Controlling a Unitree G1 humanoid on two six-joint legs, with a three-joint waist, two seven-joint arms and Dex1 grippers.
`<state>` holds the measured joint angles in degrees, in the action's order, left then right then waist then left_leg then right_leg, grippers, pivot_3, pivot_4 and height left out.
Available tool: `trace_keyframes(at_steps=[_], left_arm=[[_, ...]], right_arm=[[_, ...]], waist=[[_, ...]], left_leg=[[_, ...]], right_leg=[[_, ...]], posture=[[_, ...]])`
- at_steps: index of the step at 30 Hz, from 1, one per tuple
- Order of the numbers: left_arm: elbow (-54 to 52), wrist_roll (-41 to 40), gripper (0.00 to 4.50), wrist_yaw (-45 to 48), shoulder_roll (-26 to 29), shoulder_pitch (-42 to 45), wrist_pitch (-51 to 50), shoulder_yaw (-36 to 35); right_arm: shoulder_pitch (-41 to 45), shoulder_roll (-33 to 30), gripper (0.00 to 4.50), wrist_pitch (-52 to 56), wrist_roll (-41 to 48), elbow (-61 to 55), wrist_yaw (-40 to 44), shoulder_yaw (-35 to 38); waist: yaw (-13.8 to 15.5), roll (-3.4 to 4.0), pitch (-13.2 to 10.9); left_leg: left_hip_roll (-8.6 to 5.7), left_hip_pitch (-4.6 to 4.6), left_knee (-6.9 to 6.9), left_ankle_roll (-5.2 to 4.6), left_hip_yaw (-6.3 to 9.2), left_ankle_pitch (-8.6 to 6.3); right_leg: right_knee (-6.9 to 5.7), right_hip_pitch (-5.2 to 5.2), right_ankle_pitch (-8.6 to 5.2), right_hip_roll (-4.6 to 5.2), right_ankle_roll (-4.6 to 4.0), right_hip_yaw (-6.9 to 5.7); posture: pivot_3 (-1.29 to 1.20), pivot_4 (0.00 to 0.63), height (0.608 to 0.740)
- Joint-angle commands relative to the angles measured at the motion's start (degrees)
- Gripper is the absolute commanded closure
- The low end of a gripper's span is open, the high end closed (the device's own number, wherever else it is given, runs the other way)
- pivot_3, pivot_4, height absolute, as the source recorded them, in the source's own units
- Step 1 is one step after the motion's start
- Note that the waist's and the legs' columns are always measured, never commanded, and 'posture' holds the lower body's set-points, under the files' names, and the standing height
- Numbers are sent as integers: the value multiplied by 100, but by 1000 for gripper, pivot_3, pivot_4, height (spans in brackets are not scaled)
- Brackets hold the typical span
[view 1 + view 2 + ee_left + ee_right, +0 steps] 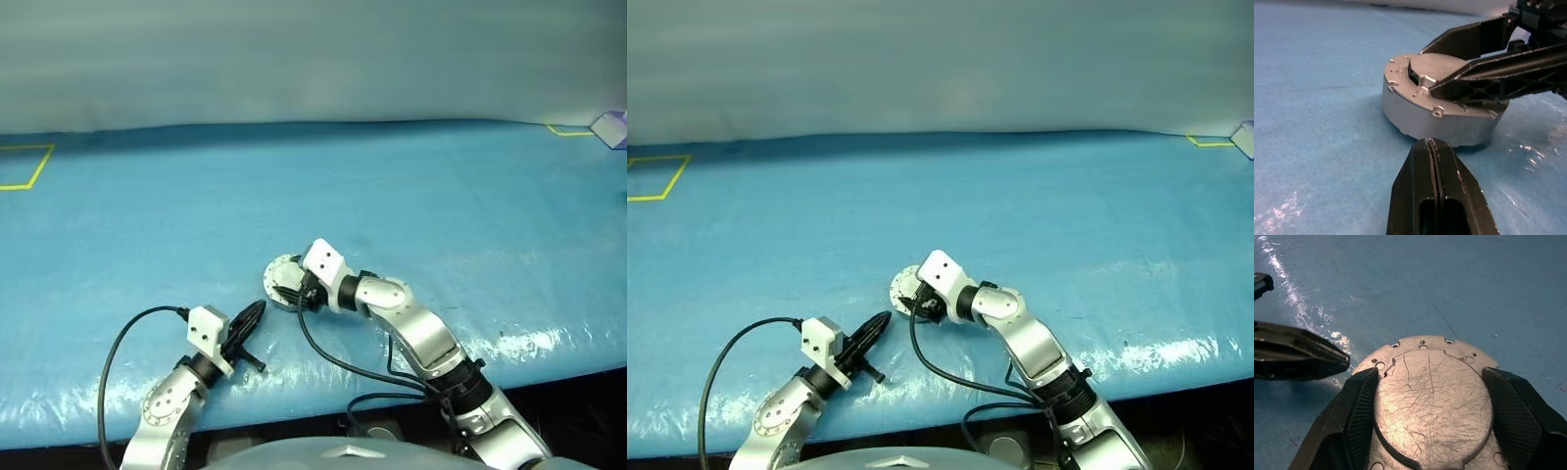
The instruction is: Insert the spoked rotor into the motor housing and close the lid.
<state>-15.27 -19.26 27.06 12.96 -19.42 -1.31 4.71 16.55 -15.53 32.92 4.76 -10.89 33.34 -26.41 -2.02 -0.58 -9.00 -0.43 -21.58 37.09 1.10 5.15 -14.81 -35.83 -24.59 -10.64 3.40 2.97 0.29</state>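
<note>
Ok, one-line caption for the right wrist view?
Right gripper straddles the closed motor housing on the blue table; shut left gripper alongside.

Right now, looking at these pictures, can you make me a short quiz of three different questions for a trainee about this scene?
1. True or false: the left gripper is shut with nothing between its fingers.
2. Multiple choice: what does the right gripper straddle?
A. a coil of cable
B. the round grey metal puck
C. a yellow tape corner
3. Fill in the missing word: the puck rests on the ____ table cover.

Key: 1 true. 2 B; one black finger stands on each side of the puck, and the left gripper's tip points at its side wall without touching it. 3 blue.
</note>
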Motion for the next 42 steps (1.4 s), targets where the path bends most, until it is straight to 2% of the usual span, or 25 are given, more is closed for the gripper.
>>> trace_keyframes(at_steps=[1,3,7,9,11,14,18,24,32,40,42], left_arm=[[-767,-510,4500,-801,-168,675,-823,-557],[-936,-782,4500,-1117,-181,1040,-1381,-770],[-954,-2264,4500,-1637,37,2061,-3328,-1258],[-741,-3197,4500,-1507,322,2467,-4384,-1392],[-574,-3559,4500,-1247,662,2735,-5019,-1356],[-152,-3620,4500,-968,1158,3047,-5739,-1160],[266,-3567,4500,-791,1407,3350,-6230,-1094],[304,-3302,4500,-365,1696,3512,-6464,-775],[281,-2860,4500,-126,1868,3420,-6633,-307],[264,-2613,4500,-46,1755,3349,-6629,-190],[276,-2559,4500,-26,1728,3349,-6634,-180]], right_arm=[[-144,-107,1458,471,-99,309,1,-88],[-132,-104,1458,493,-105,312,-3,-89],[-134,-87,1458,531,-116,312,-37,-87],[-136,-73,1458,544,-124,311,-58,-93],[-136,-60,1458,551,-128,308,-77,-101],[-139,-46,1458,561,-124,285,-109,-88],[-162,-64,1458,571,-121,239,-150,-53],[-171,-64,1458,590,-129,226,-184,-28],[-160,-60,1458,609,-125,225,-176,-45],[-269,4,1458,596,-26,220,-272,132],[-360,96,726,709,160,204,-293,362]], waist=[[2,-1,1],[0,-3,4],[-6,-8,5],[-14,-11,6],[-24,-10,6],[-43,-9,6],[-37,-10,5],[-19,-8,6],[-10,-12,11],[0,-18,25],[8,-26,29]], left_leg=[[0,1,1,-1,2,1],[-2,2,1,-2,6,2],[-10,5,-1,-2,9,2],[-10,5,2,-3,18,2],[-11,8,3,-3,17,2],[-11,11,0,-3,16,2],[-10,12,-2,-2,18,3],[-10,13,-2,-1,18,3],[-10,16,-2,0,13,3],[-11,25,-3,0,11,3],[-12,27,-3,0,12,3]], right_leg=[[0,3,0,-1,0,-3],[-2,9,1,-2,1,-6],[0,16,3,-1,4,-4],[-3,19,4,-5,7,-6],[-5,20,4,-6,6,-6],[-4,21,3,-9,4,-3],[-5,21,2,-13,0,-1],[-5,21,2,-13,0,2],[-5,22,1,-13,-1,8],[-4,32,1,-10,-1,10],[-3,34,1,-9,-1,10]], posture=[[0,150,740],[0,150,740],[0,150,740],[0,150,740],[0,150,740],[0,150,740],[0,150,740],[0,150,740],[0,150,740],[0,150,740],[0,150,740]])
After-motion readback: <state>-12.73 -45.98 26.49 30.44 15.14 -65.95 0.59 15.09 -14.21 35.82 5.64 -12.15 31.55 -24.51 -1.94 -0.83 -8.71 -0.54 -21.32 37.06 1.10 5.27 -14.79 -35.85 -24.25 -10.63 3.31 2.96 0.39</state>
